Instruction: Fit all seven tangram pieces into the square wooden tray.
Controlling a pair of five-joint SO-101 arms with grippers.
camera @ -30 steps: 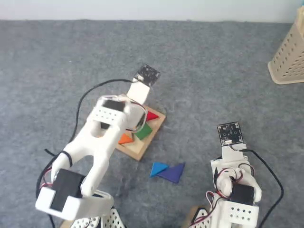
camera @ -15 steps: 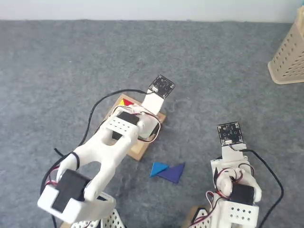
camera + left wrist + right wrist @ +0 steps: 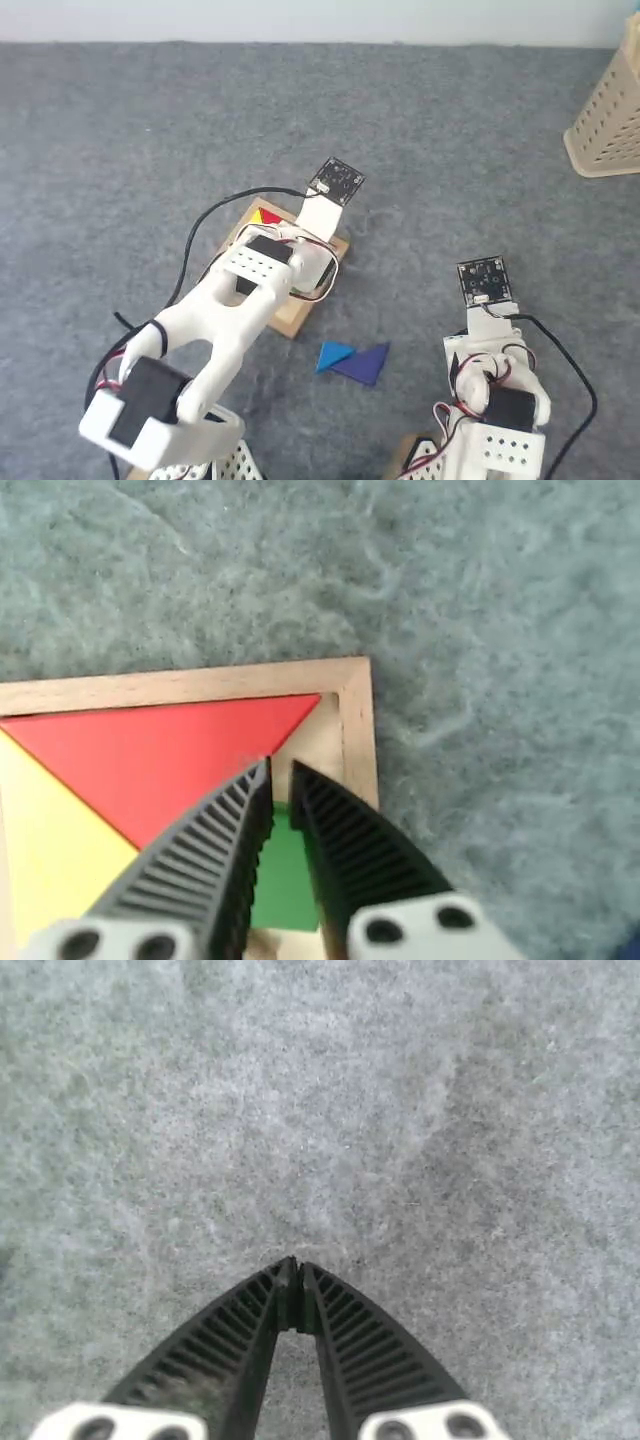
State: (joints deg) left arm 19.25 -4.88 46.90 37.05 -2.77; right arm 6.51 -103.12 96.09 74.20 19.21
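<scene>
The square wooden tray (image 3: pixel 356 730) lies under my left arm (image 3: pixel 262 272), which hides most of it in the high view. My left gripper (image 3: pixel 280 771) hovers over the tray's inside corner, shut to a thin slit with nothing held. Its tips sit at the point of the red triangle (image 3: pixel 170 750), with the yellow piece (image 3: pixel 45 855) beside it and a green piece (image 3: pixel 285 870) below the fingers. A blue triangle (image 3: pixel 334 355) and a purple piece (image 3: pixel 366 363) lie touching on the carpet, just outside the tray. My right gripper (image 3: pixel 298 1266) is shut and empty over bare carpet.
A beige slatted basket (image 3: pixel 610 105) stands at the far right edge. The right arm (image 3: pixel 492 390) stands at the near right, a short way from the loose pieces. Grey carpet covers the whole table. A black cable (image 3: pixel 185 225) loops beside the left arm.
The left arm swung to the right across the tray, covering the green and orange pieces and uncovering the yellow and red corner. It has since held still. The right arm has not moved.
</scene>
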